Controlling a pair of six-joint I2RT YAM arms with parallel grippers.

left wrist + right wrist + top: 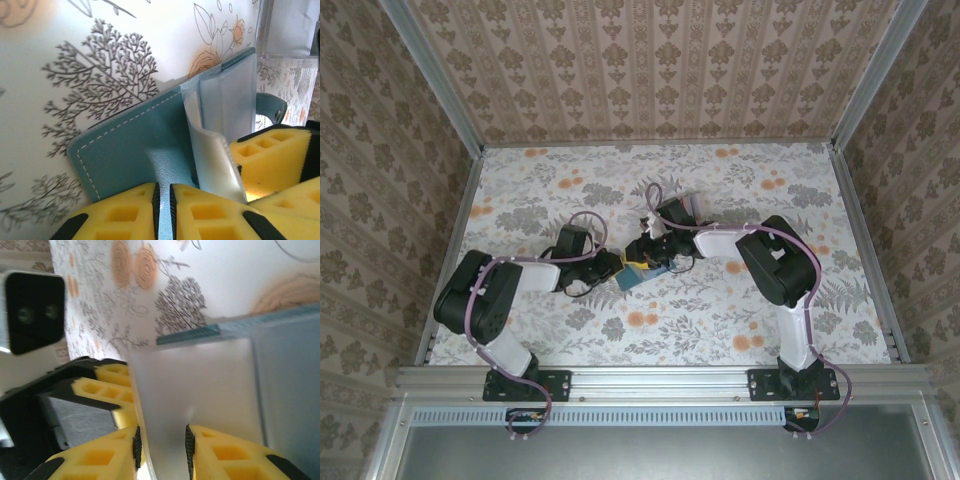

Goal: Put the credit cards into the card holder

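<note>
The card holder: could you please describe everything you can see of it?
The card holder is a teal, leather-looking wallet with pale stitching, spread open over the floral table between the arms. Inside are pale translucent sleeves. The left end effector pinches its cover edge; one curled sleeve runs between the right end effector's fingers.

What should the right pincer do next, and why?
Probably nudge its pale sheet, card or sleeve unclear, toward the card holder's fold: the left pincer clamps the holder's edge, steadying it, and the right pincer is part open at the clear pockets.
</note>
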